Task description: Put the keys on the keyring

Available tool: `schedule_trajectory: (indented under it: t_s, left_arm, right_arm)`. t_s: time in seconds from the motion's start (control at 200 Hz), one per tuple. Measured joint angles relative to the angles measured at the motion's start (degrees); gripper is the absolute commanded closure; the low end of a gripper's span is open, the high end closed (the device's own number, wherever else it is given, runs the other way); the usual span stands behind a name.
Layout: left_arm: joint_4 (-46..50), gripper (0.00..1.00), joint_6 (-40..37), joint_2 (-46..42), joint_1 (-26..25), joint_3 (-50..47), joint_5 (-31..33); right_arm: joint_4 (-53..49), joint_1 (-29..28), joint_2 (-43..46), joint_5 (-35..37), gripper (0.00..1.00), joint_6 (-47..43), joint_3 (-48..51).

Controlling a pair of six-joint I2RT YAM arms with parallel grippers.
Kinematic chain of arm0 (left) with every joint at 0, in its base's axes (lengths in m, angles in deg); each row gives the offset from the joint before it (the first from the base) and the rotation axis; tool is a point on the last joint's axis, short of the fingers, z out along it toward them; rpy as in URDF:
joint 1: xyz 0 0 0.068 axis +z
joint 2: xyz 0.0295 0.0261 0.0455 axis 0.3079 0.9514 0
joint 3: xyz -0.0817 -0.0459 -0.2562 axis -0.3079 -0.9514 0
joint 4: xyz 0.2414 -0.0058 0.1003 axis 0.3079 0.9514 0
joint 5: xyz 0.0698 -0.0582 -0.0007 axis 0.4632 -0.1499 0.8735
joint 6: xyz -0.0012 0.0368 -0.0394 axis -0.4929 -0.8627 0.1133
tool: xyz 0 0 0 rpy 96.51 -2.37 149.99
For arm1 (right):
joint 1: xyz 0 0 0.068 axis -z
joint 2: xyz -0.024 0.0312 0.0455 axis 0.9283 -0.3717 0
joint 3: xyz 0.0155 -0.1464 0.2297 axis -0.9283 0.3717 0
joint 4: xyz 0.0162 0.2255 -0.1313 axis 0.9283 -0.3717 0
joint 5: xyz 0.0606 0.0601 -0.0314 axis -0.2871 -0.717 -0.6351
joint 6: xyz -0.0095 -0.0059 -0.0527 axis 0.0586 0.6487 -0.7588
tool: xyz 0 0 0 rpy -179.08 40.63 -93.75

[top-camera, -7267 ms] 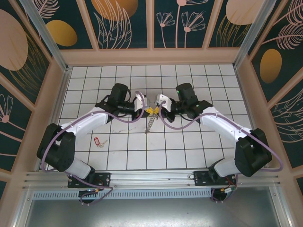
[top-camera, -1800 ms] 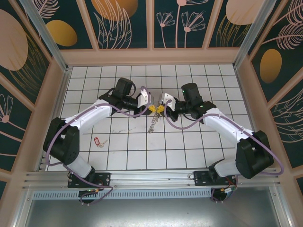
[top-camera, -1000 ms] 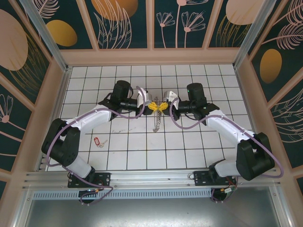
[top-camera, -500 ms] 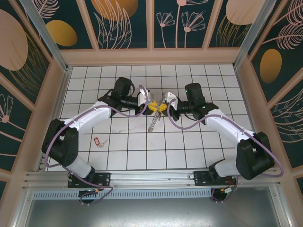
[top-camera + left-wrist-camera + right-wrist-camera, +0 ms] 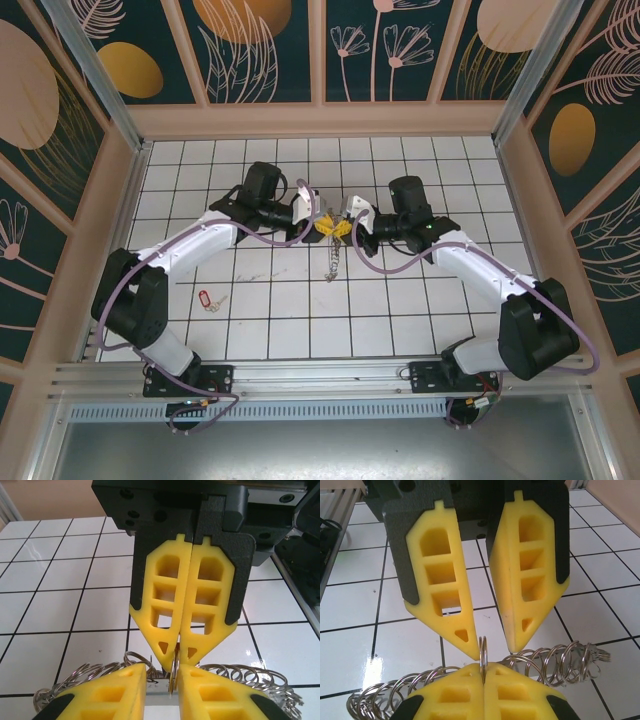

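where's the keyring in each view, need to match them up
Top external: the keyring is a short metal chain mid-way across the white tiled table.
Left wrist: bottom centre, coils spreading to both sides.
Right wrist: lower centre, coils spreading to both sides.
Shared landmark: the table's dark grid lines.

Thin keyring edge-on in right gripper's closed tips; left gripper's tips parted around it

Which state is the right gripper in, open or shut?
Shut: the right gripper has its yellow fingers pressed together, gapless, pinching a thin metal ring.
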State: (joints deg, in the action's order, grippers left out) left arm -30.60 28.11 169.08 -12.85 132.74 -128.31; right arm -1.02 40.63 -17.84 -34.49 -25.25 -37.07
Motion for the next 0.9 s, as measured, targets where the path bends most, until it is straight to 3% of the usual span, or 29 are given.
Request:
schedule_trajectory:
  t_s: [0.14,0.385,0.515,0.616,0.901]
  left_arm:
    - [0.6,0.81,-0.2,0.4,-0.1,0.0,0.2]
    - [2.5,1.0,-1.6,0.4,-0.3,0.2,0.4]
    - [3.2,1.0,-2.1,0.5,-0.3,0.7,0.6]
    - [1.9,1.0,-1.2,0.5,-0.3,0.3,0.5]
    - [-14.6,1.0,9.5,-0.2,-0.2,-6.2,-3.9]
  right_arm:
    - [0.0,-0.1,-0.3,0.0,1.0,0.0,0.0]
    - [-0.1,-0.2,-0.6,0.4,1.0,0.0,-0.1]
    - [0.0,-0.2,-0.6,0.5,1.0,0.0,-0.1]
    - [0.2,-0.2,-0.6,0.7,0.92,0.0,-0.1]
    - [3.6,2.5,-0.6,-4.8,0.86,1.0,1.4]
